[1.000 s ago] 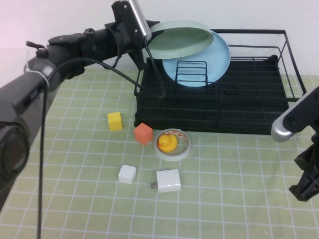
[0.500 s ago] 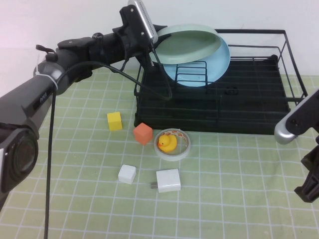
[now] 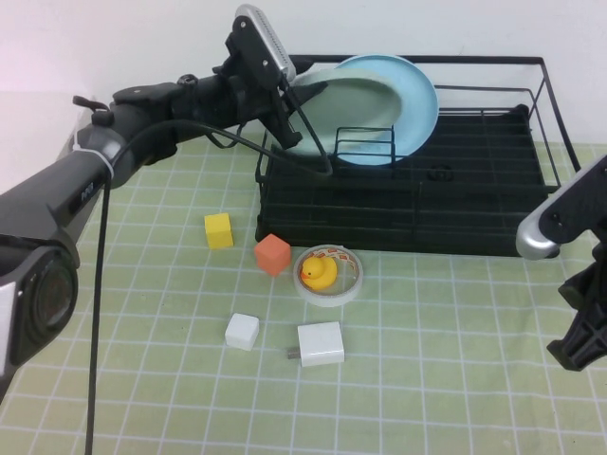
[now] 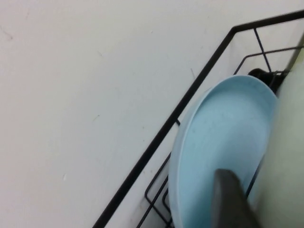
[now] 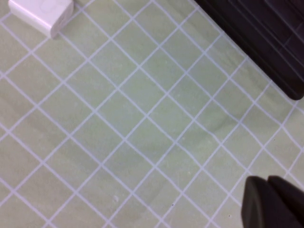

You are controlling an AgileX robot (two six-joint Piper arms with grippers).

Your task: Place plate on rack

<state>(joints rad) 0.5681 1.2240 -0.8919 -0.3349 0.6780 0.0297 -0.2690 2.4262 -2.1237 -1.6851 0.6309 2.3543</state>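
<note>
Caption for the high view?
Left gripper opens at the green plate leaning on the blue plate in the rack; right gripper parked.

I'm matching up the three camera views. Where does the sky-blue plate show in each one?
High view: the round sky-blue plate leans upright at the back left of the black wire rack, behind the pale mint-green plate.
Left wrist view: it fills the middle, beside the mint-green plate's blurred edge.
Right wrist view: not in it.
Shared landmark: the rack's wire frame.
</note>
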